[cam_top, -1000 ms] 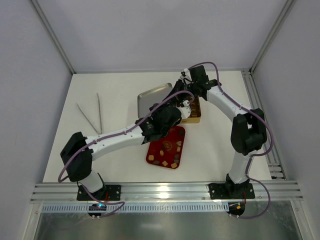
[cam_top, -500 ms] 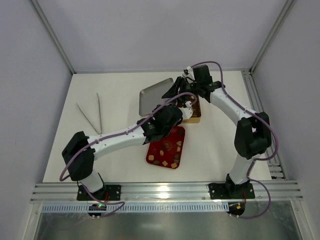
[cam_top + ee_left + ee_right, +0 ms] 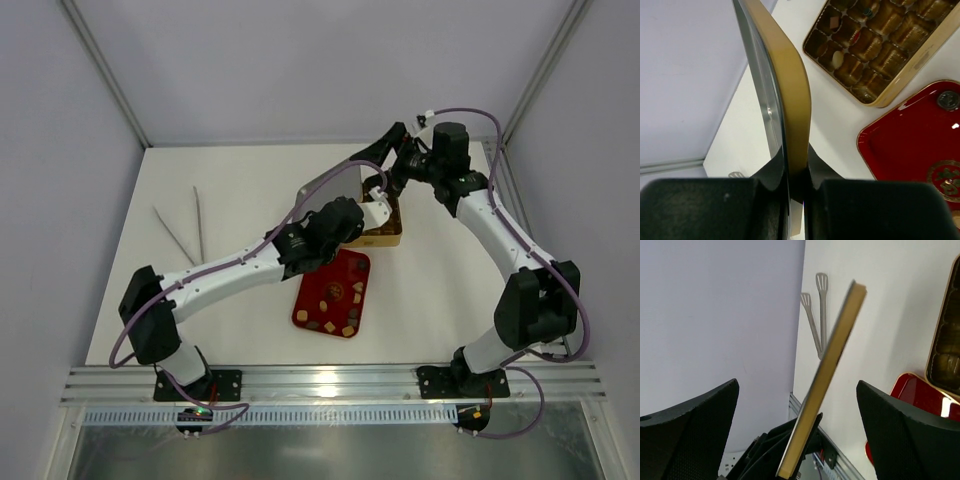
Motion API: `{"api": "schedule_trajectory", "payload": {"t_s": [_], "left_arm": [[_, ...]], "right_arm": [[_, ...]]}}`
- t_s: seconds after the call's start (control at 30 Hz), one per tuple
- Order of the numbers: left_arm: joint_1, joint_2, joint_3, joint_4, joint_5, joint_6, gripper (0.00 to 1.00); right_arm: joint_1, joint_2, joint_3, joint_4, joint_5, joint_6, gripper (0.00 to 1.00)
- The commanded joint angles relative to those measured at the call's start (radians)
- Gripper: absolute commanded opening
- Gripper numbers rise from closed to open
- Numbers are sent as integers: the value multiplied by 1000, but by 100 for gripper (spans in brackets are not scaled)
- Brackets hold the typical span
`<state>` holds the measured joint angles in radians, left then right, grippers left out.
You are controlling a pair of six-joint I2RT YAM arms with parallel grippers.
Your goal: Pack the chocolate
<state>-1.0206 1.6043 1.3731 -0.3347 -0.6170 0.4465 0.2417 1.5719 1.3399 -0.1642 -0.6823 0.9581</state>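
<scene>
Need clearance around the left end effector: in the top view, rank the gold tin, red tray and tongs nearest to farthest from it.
From the left end effector, shut on the lid:
1. Gold tin, just beside it, to its right.
2. Red tray, toward the arm bases.
3. Tongs, far to the left.

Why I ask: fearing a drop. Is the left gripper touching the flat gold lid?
Touching. Left wrist view: the left gripper pinches the flat gold lid between both fingers.
</scene>
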Motion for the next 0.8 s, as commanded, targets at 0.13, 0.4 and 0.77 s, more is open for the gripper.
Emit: {"api": "schedule_trajectory", "payload": {"t_s": [0.13, 0.4, 0.77], "left_arm": [[1, -37, 96, -79, 129, -104, 0], [127, -53, 213, -136, 478, -366, 0], [401, 22, 144, 225, 1139, -1074, 0]], "right_arm": [[-70, -76, -41, 239, 3, 100, 100], [-177, -159, -85, 129, 130, -5, 100], [-205, -231, -174, -66, 385, -289, 100]]}}
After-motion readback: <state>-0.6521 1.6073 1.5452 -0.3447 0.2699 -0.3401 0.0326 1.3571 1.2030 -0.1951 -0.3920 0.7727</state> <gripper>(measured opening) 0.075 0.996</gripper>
